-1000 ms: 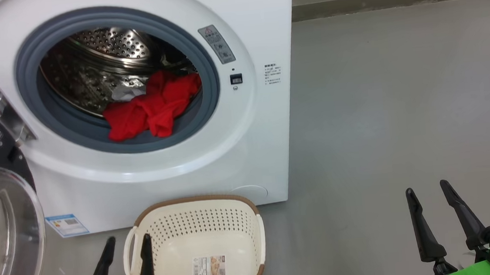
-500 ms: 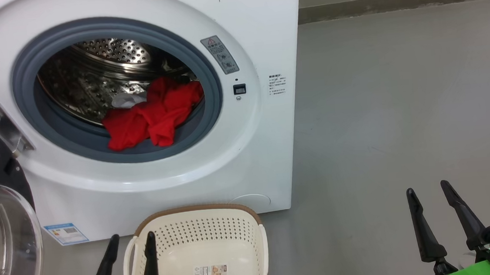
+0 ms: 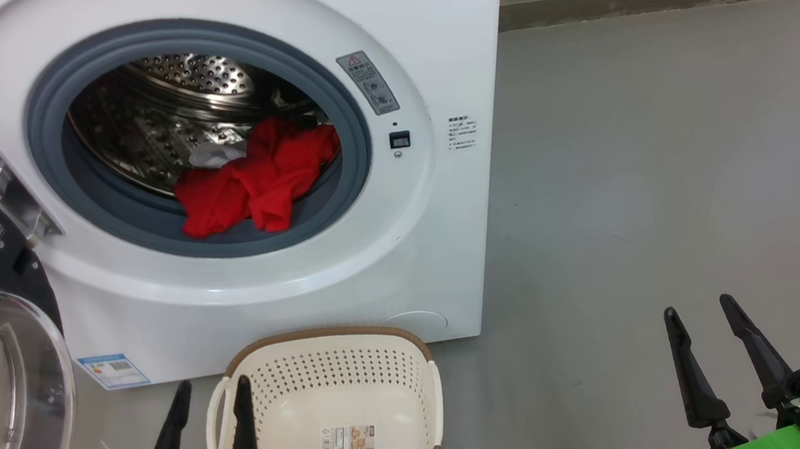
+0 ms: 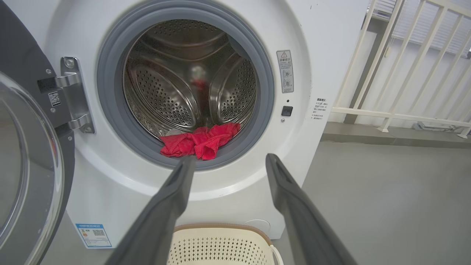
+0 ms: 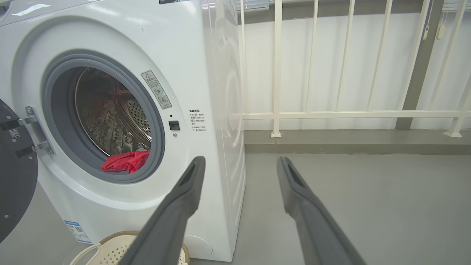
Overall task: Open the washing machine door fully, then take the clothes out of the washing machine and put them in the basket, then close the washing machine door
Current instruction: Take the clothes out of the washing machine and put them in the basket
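The white washing machine [image 3: 427, 29] stands with its door [image 3: 3, 355] swung wide open to the left, glass bowl facing out. Red clothes [image 3: 254, 179] lie at the front lip of the steel drum, partly on the grey gasket; they also show in the wrist views [image 4: 200, 141] [image 5: 127, 162]. The cream basket [image 3: 329, 408] sits on the floor right before the machine and holds nothing but its sticker. My left gripper [image 3: 212, 393] is open in the air, above and short of the basket. My right gripper [image 3: 696, 310] is open, high over bare floor at the right.
Grey floor [image 3: 652, 162] stretches to the right of the machine. A white railing [image 5: 331, 114] on a low kerb runs behind it. The open door [image 4: 25, 165] takes up the room on the left.
The whole head view has shifted a little, so the camera moved. Both grippers stay open. The clothes, door and basket look unmoved.
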Tool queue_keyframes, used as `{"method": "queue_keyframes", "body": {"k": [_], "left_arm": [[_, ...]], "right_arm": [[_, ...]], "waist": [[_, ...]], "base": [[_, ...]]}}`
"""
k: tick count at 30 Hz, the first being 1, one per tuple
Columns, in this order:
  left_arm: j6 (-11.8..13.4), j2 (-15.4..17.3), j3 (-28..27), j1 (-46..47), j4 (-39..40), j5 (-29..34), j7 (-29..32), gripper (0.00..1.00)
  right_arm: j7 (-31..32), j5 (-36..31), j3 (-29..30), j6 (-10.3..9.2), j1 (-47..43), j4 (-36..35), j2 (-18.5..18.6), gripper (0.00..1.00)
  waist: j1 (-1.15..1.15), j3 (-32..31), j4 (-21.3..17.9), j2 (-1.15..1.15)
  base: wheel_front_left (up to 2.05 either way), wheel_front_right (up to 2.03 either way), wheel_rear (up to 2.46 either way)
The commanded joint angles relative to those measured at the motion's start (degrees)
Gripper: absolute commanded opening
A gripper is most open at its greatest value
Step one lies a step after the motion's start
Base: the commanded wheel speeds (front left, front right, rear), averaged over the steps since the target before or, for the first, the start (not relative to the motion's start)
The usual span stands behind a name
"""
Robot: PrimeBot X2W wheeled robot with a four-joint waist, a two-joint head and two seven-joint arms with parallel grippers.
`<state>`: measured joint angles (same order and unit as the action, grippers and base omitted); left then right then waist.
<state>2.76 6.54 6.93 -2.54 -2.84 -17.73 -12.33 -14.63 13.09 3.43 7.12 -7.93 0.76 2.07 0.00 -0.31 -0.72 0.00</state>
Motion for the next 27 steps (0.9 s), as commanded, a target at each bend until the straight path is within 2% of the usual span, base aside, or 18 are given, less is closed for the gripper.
{"method": "queue_keyframes", "body": {"k": [1, 10, 18, 27], "left_arm": [[0.63, 0.58, -2.02, 1.58, 1.73, 0.11, -0.04, 1.0], [0.75, 0.58, -1.52, 4.03, 2.46, -0.33, 0.69, 1.0], [1.18, 0.43, -1.14, 7.44, 2.7, -0.28, 0.74, 1.0], [0.93, 1.15, -4.49, 13.8, 1.47, -3.78, 0.45, 1.0]], "right_arm": [[-0.37, 0.4, -1.02, 0.36, 1.35, -1.4, 0.81, 1.0], [-0.37, 0.58, -1.71, 0.36, 2.47, -1.62, 0.81, 1.0], [-0.37, 0.74, -2.62, 0.36, 4.45, -1.87, 0.81, 1.0], [-0.37, 0.55, -3.26, 0.36, 7.55, -2.13, 0.81, 1.0]], "waist": [[0.0, 0.17, 0.17, 0.0], [0.0, 3.18, 1.08, 0.0], [0.0, 8.24, 0.43, 0.0], [0.0, 14.53, -0.97, 0.0]], "base": [[0.0, 0.0, 0.0], [0.0, 0.0, 0.0], [0.0, 0.0, 0.0], [0.0, 0.0, 0.0]]}}
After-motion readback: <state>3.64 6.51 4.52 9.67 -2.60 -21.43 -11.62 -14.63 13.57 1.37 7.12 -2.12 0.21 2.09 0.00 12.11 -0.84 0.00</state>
